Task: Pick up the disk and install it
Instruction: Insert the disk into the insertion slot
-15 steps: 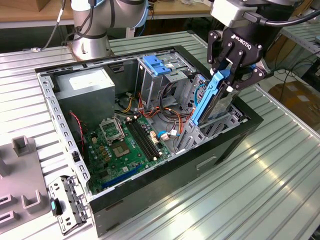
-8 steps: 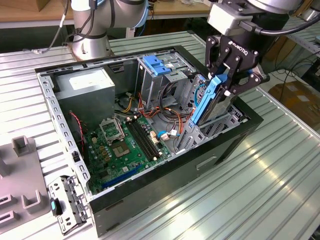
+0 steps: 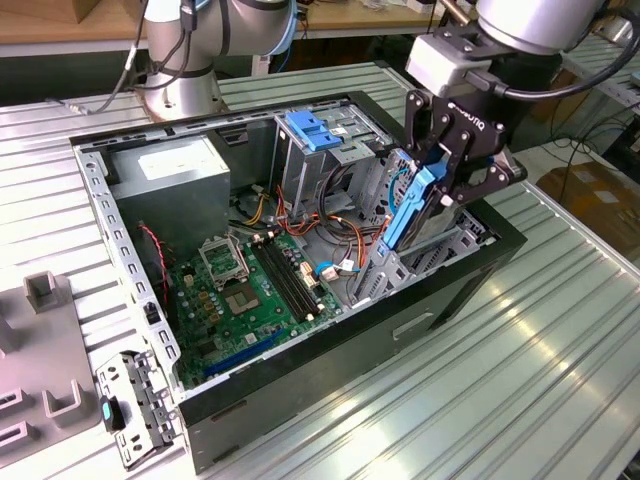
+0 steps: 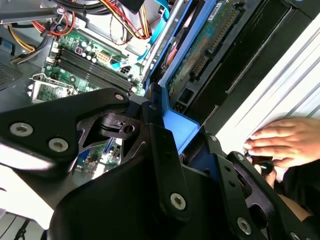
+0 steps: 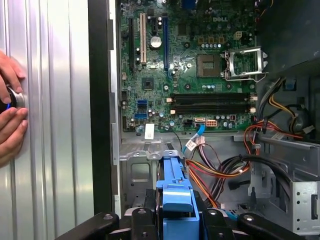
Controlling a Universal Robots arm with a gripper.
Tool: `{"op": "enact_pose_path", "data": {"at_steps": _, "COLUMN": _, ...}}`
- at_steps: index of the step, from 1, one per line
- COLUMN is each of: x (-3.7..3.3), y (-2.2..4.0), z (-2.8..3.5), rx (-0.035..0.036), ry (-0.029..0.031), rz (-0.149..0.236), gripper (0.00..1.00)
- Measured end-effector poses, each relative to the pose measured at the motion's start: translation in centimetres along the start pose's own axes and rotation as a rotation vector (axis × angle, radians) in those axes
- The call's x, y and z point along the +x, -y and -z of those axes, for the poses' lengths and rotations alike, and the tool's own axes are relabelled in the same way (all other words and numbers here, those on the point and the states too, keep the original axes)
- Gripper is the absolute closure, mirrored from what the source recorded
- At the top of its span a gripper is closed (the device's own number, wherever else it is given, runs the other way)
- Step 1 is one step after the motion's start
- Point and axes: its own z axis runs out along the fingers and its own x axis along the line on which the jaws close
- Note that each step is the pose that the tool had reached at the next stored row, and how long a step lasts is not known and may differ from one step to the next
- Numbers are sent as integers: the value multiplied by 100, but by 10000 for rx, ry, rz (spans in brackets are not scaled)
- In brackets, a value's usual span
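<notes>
The disk point(image 3: 408, 208) is a dark drive in bright blue carrier rails. It hangs tilted on edge, its lower end dipping into the metal drive bay point(image 3: 445, 248) at the exterior view's right end of the open computer case point(image 3: 330, 345). My gripper point(image 3: 452, 165) is shut on its upper end, black fingers clamping the blue end tab point(image 5: 175, 192). In the second wrist view the disk point(image 4: 210, 37) shows its green circuit board, running away from the gripper point(image 4: 175, 135) into the case. In the first wrist view the gripper point(image 5: 175, 220) sits above the bay.
Inside the case lie the motherboard point(image 3: 250, 290), power supply point(image 3: 180, 170), a light-blue latch plate point(image 3: 312, 130) and orange and blue cables point(image 5: 215, 172). A person's hand point(image 4: 285, 140) rests on the ribbed metal table point(image 3: 500, 380) beside the case. Grey fixtures point(image 3: 40, 350) stand at the exterior view's left.
</notes>
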Motion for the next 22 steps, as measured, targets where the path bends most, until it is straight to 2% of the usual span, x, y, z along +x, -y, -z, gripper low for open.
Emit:
{"op": "enact_pose_path", "data": {"at_steps": 8, "x": 5, "y": -1, "z": -177, "rx": 1, "ry": 1, "rz": 0, "gripper": 63}}
{"op": "enact_pose_path", "data": {"at_steps": 12, "x": 8, "y": -2, "z": -309, "rx": 0, "ry": 0, "rz": 0, "gripper": 63}}
{"op": "enact_pose_path", "data": {"at_steps": 22, "x": 8, "y": -2, "z": -332, "rx": 1, "ry": 0, "rz": 0, "gripper": 62}}
